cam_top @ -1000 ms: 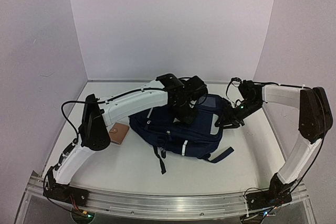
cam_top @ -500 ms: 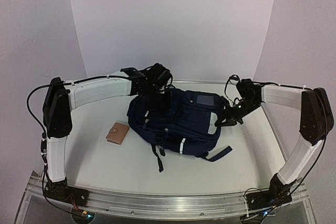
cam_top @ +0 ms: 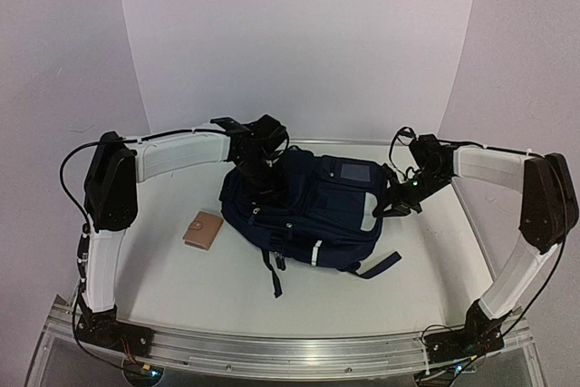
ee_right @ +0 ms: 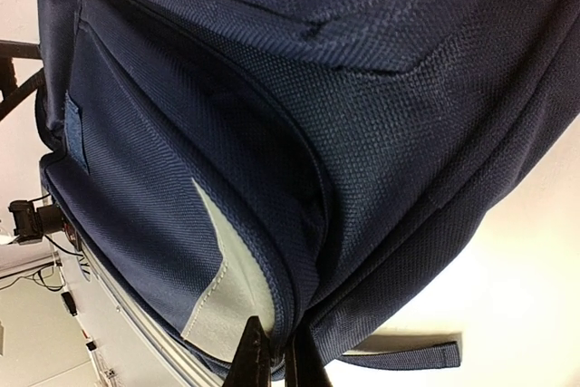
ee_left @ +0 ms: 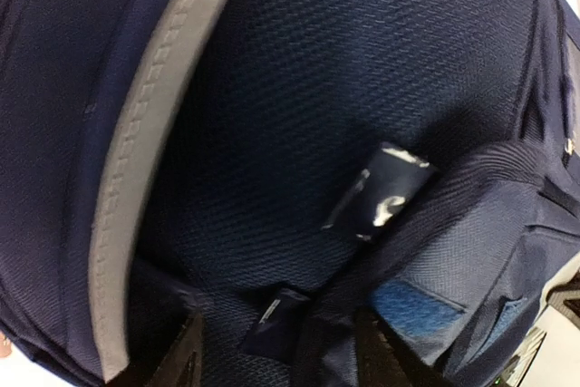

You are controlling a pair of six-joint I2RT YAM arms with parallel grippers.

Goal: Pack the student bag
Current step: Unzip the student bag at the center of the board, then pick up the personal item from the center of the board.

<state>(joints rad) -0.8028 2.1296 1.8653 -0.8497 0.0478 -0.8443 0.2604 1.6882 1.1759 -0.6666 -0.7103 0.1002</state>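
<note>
The student bag (cam_top: 328,224), a navy backpack with a grey stripe, lies flat mid-table. My left gripper (cam_top: 264,184) hovers over its back left part. In the left wrist view the left gripper (ee_left: 281,362) is open, its fingers (ee_left: 186,360) standing either side of a small dark zipper tab (ee_left: 277,322) without touching it. My right gripper (cam_top: 388,208) is at the bag's right side. Seen from the right wrist, the right gripper (ee_right: 275,362) is shut on the bag's zipper seam (ee_right: 292,310) beside the grey stripe (ee_right: 217,287).
A small brown wallet (cam_top: 203,229) lies on the table left of the bag. Black straps (cam_top: 276,276) trail from the bag toward the near edge, and one blue strap (cam_top: 381,266) points right. White walls close the back and sides.
The left arm has drawn back from the bag's middle to its back left part; its gripper shut, then opened again. The right gripper closed on the bag's right side and stayed there.
</note>
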